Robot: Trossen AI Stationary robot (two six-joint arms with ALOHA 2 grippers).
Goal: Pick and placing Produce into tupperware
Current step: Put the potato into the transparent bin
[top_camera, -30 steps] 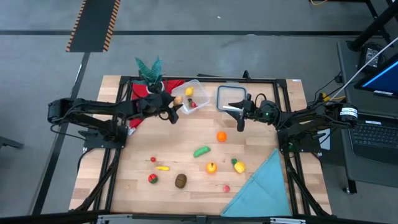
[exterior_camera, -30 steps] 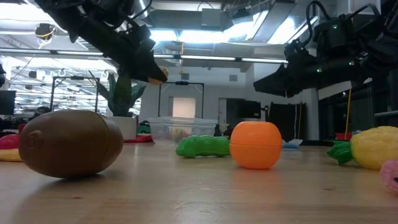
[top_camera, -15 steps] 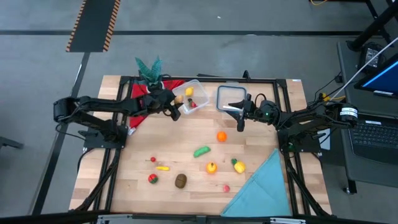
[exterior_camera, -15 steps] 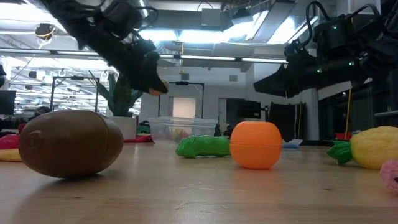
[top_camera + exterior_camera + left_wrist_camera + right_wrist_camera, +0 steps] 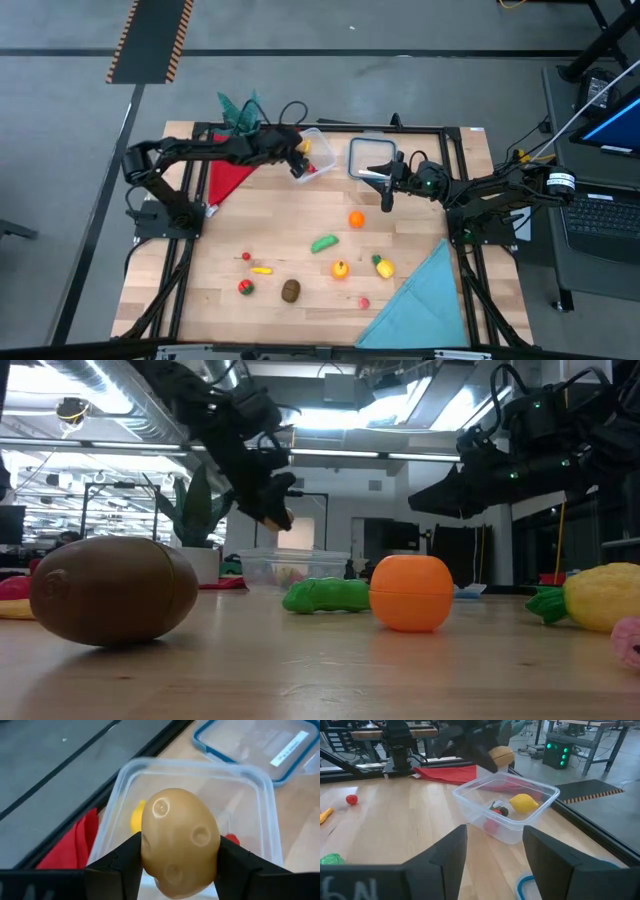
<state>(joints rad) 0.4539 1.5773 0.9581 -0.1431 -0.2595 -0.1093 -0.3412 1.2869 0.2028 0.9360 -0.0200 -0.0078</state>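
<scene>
My left gripper [image 5: 298, 163] is shut on a tan toy potato [image 5: 180, 840] and hangs over the near-left part of the clear tupperware [image 5: 318, 148]. The potato also shows in the right wrist view [image 5: 501, 755] and the low view [image 5: 278, 516]. The tupperware [image 5: 200, 767] rests on its base and holds a yellow lemon [image 5: 522, 802] and a small red piece [image 5: 496, 811]. My right gripper [image 5: 388, 192] is open, above the lid's near edge, touching nothing. More produce lies on the near half of the table. My left gripper pinches the potato's two opposite sides [image 5: 145, 845] between its two fingers [image 5: 120, 865]. The fingers slant down from the table's left. The potato is lifted clear, above the tupperware's open top.
A clear lid with a blue-grey rim [image 5: 372, 157] lies right of the tupperware. A potted plant [image 5: 238, 108] and a red cloth [image 5: 228, 172] sit at far left, a teal cloth [image 5: 420, 305] near right. An orange [image 5: 356, 220], a green piece [image 5: 324, 243] and a brown kiwi [image 5: 290, 290] lie mid-table.
My left gripper has moved toward the table's right, from left of the tupperware to above it, carrying the potato along and staying shut on it. In the low view it has also sunk somewhat. My right arm has kept still.
</scene>
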